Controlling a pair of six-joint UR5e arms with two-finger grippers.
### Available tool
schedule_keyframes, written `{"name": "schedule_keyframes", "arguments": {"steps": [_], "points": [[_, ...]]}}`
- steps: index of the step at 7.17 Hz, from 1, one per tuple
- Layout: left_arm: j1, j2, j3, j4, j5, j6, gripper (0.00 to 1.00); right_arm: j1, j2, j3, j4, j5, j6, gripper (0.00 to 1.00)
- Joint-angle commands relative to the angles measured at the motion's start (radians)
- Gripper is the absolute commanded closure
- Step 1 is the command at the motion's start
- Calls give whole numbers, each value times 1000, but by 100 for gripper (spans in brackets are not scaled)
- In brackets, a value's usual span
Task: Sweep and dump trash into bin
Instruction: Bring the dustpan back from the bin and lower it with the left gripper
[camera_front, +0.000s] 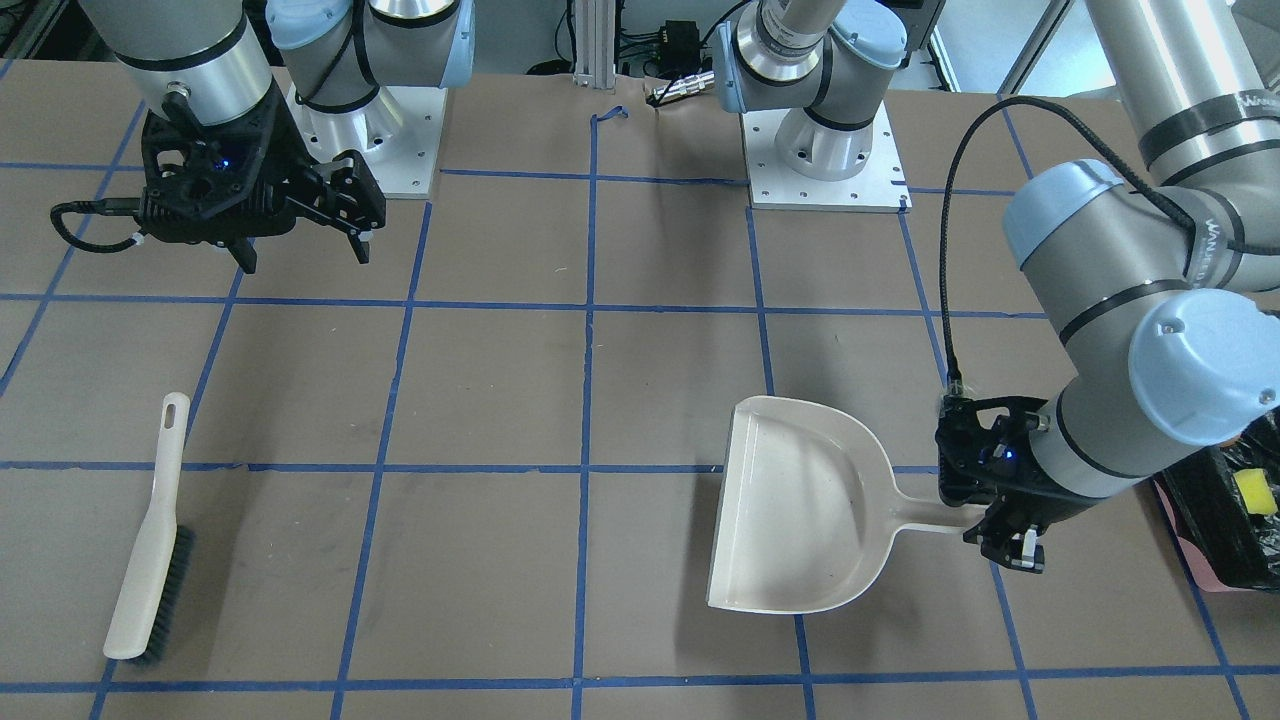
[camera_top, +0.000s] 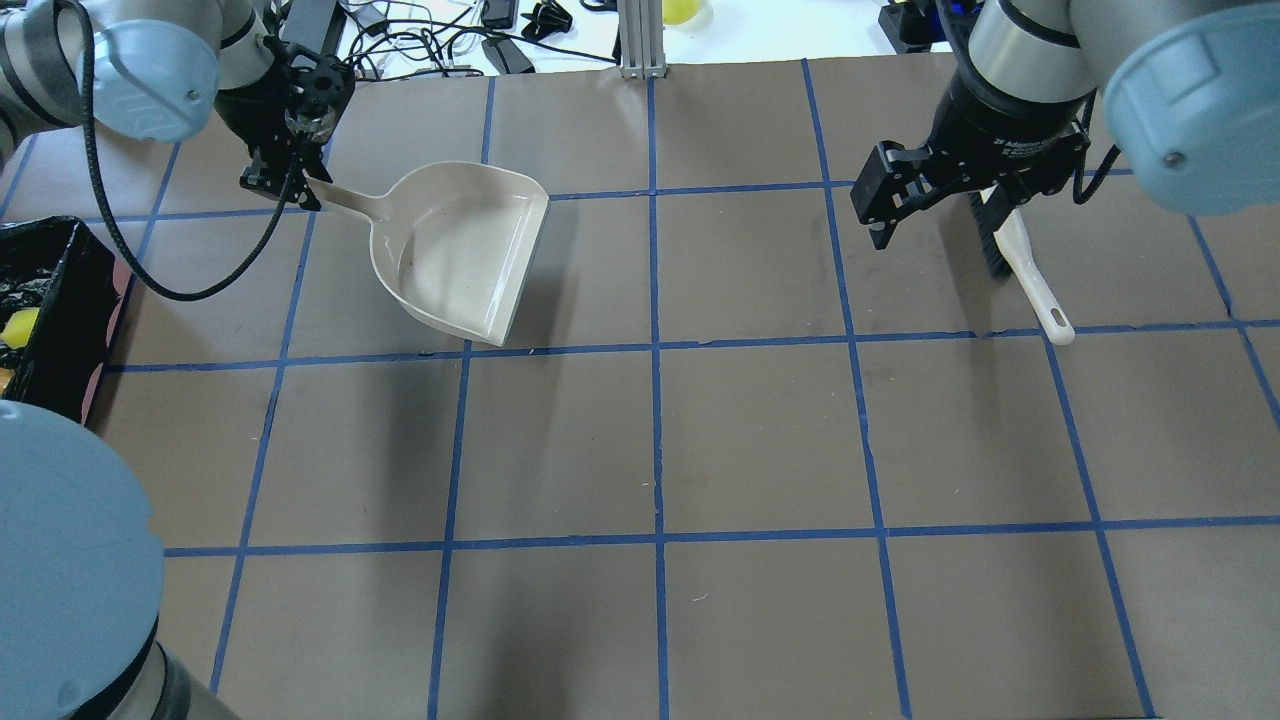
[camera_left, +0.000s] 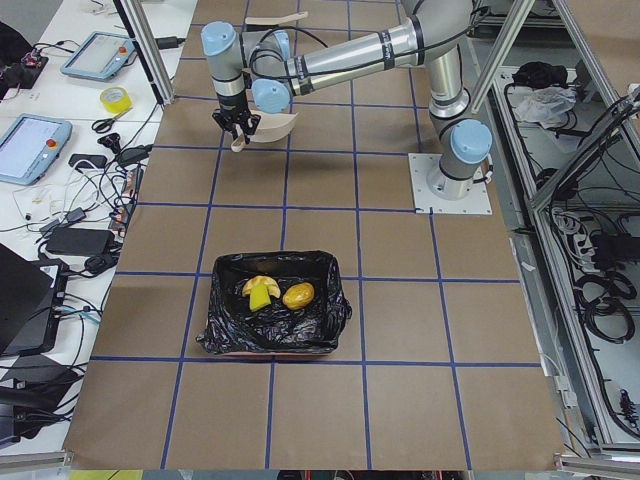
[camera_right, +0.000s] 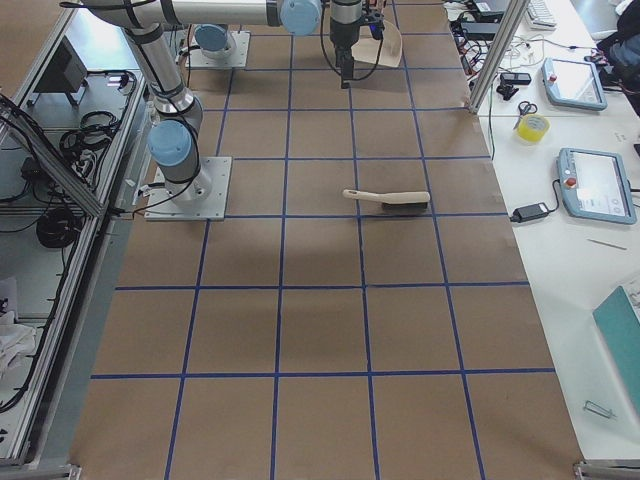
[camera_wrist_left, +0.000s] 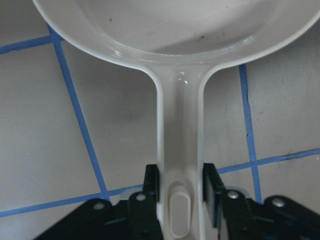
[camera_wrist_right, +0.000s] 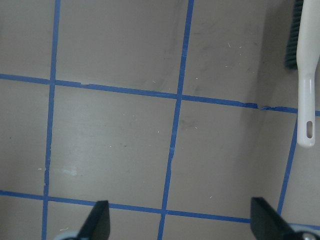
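The bin, lined with a black bag, stands at the table's left end; it also shows at the edge of the front view and the overhead view. Inside lie the green-and-yellow sponge and the orange-brown lump. I cannot make out the rind slice. My left gripper is shut on the handle of the beige dustpan, which is empty. My right gripper is open and empty above the table, beside the brush.
The cream brush with dark bristles lies flat on the brown paper, on my right side. The arm bases stand at the robot's edge. Cables and tablets lie beyond the table's far edge.
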Motion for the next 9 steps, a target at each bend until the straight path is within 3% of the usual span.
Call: {"name": "schedule_keyframes", "arguments": {"steps": [1,6,7,9], "points": [[-1,-53,-3,77,4,4,100,1,0,-1,0,4,5,0],[1,-84,-40,152,-2,-65,100,-1,5,0,1,-1,-5,0],[1,-89,-37,155,-1,-94,65,-1,9,0,-3,2,0,0],[8,-86,-40,153,4,-143,38,-4,18,0,-3,1,3,0]]}}
